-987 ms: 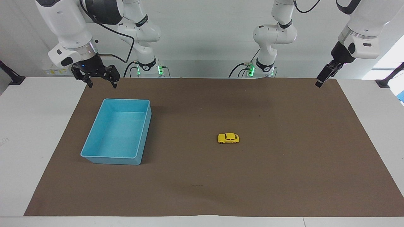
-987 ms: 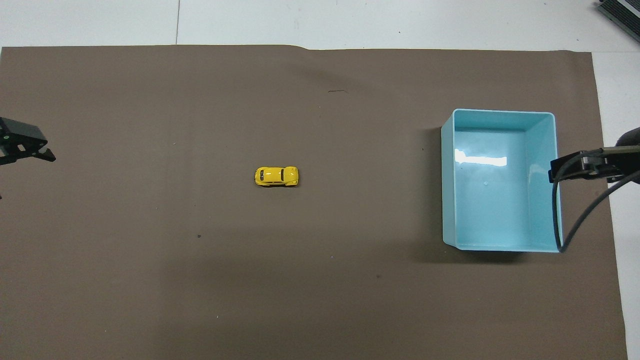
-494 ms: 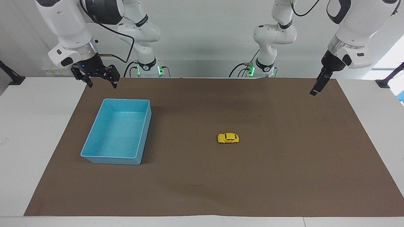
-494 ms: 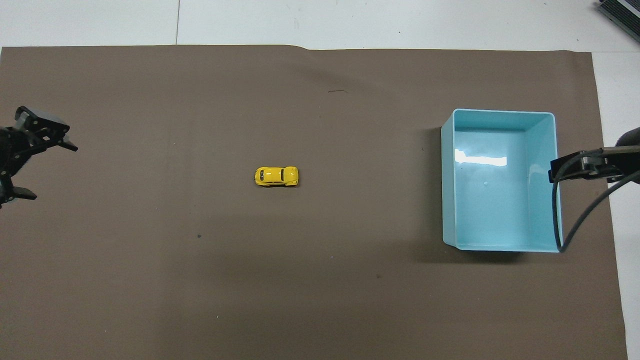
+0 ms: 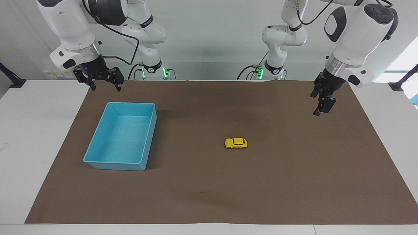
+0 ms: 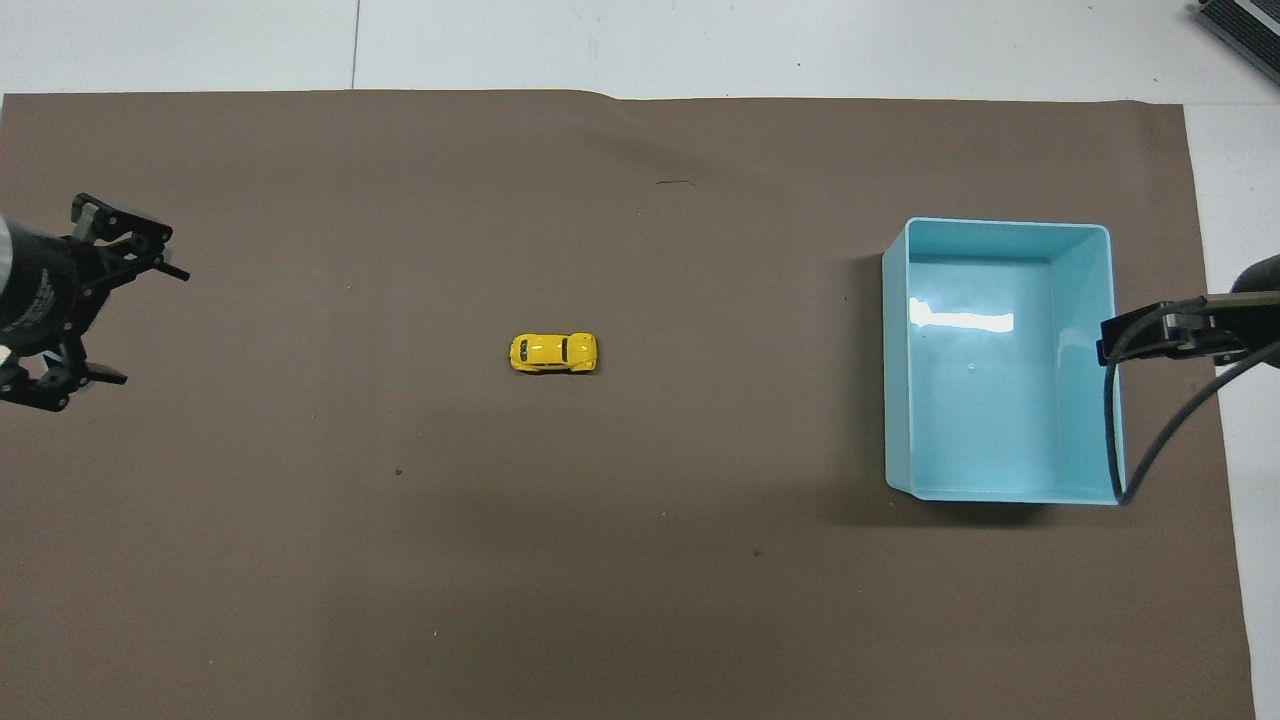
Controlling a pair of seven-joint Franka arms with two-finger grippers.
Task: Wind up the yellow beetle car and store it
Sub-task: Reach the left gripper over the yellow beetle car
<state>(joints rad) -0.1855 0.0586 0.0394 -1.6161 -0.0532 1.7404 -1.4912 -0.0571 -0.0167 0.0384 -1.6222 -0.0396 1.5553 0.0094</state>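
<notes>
The yellow beetle car (image 5: 236, 143) (image 6: 553, 353) stands on its wheels near the middle of the brown mat, with nothing touching it. My left gripper (image 5: 321, 106) (image 6: 155, 325) hangs open and empty above the mat toward the left arm's end of the table, well apart from the car. My right gripper (image 5: 106, 88) waits open and empty in the air over the mat's edge, just off the right side of the blue tray (image 5: 130, 103) (image 6: 1000, 224). The tray holds nothing.
The brown mat (image 5: 294, 182) covers most of the white table (image 5: 39, 130). The blue tray sits toward the right arm's end. The right arm's cable (image 6: 1150, 440) hangs over the tray's rim in the overhead view.
My left arm has swung inward and down from the mat's corner, bringing its open gripper over the mat toward the car. The right arm, car and tray have not moved.
</notes>
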